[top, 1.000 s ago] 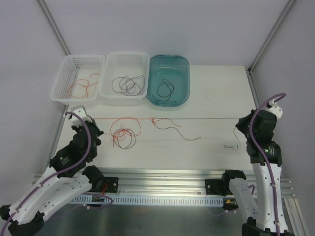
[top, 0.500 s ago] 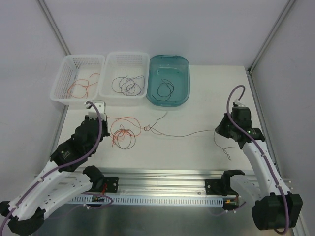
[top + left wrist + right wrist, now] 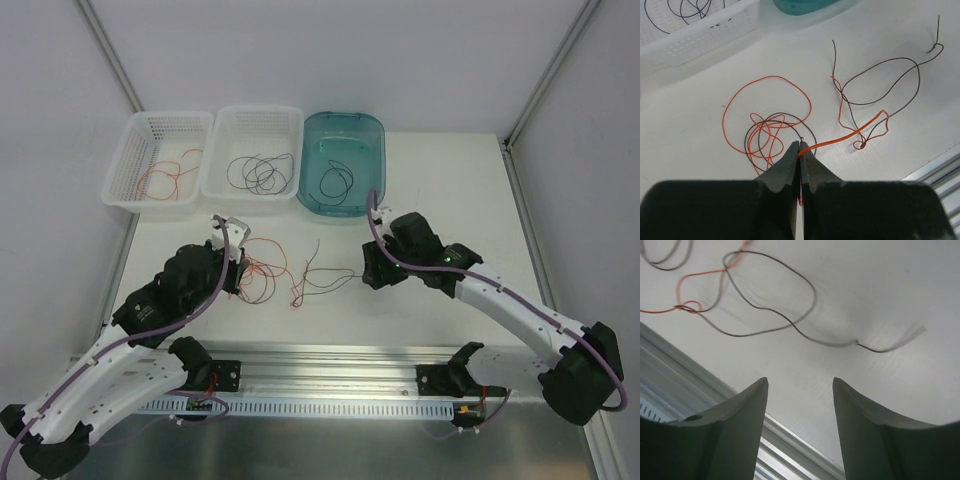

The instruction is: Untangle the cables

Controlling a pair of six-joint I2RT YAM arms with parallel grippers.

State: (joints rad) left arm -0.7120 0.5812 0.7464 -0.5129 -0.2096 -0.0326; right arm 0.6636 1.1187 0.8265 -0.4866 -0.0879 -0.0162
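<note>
Above the white tabletop (image 3: 450,200), the left gripper (image 3: 799,146) pinched a thin red-orange wire (image 3: 840,139), its gripped part hidden, while the right gripper (image 3: 800,390) gaped empty over a blurred black wire (image 3: 814,290).

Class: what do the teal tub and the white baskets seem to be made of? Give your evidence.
Teal tub: likely translucent plastic, glossy; smooth tinted walls with light glints. White baskets: probably moulded plastic, duller finish; thin walls perforated in a regular lattice.

top view: taken from above and behind the arm bases (image 3: 205,372), whole table (image 3: 450,190) covered | left wrist: aimed down past its fingers (image 3: 785,167), close | right wrist: held low, very close | shared: same loose cables (image 3: 300,278) seen in all three
</note>
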